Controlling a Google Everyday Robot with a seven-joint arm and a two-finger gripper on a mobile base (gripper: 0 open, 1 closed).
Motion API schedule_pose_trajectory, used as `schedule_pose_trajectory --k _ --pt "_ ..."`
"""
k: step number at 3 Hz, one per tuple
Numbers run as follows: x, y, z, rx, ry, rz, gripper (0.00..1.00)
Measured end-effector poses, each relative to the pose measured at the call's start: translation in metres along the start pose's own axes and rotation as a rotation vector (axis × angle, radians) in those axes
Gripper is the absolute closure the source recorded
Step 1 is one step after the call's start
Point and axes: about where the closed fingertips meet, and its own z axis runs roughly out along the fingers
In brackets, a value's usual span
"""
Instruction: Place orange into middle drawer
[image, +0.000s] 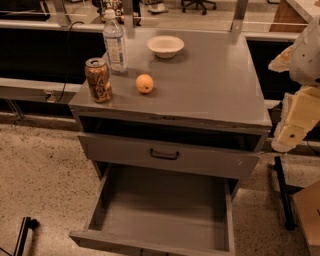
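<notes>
The orange (144, 83) is small and round. It sits on the grey cabinet top (215, 85), near the front left, between the soda can (98, 80) and the white bowl (165, 46). The middle drawer (160, 210) is pulled wide open below; its flat grey floor is bare. Above it is a grey drawer with a black handle (164, 154). My gripper (295, 122), cream-coloured, hangs at the right edge of the view, beside the cabinet's right side well above top height. It is far from the orange and holds nothing that I can see.
A clear water bottle (114, 42) stands behind the can. A black stand (283, 195) is on the speckled floor right of the cabinet. A brown box corner (310, 215) shows at the lower right. A railing and dark counters run behind.
</notes>
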Motion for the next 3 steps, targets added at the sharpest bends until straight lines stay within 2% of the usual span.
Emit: schedule_pose_trajectory --k 1,2,3 --pt "-0.001 -0.001 0.0 0.001 -0.003 -0.001 0.0" --pt "-0.025 -0.043 0.006 0.045 -0.096 -0.01 0.0" --pt "-0.068 -0.118 0.025 0.105 -0.314 -0.02 0.0"
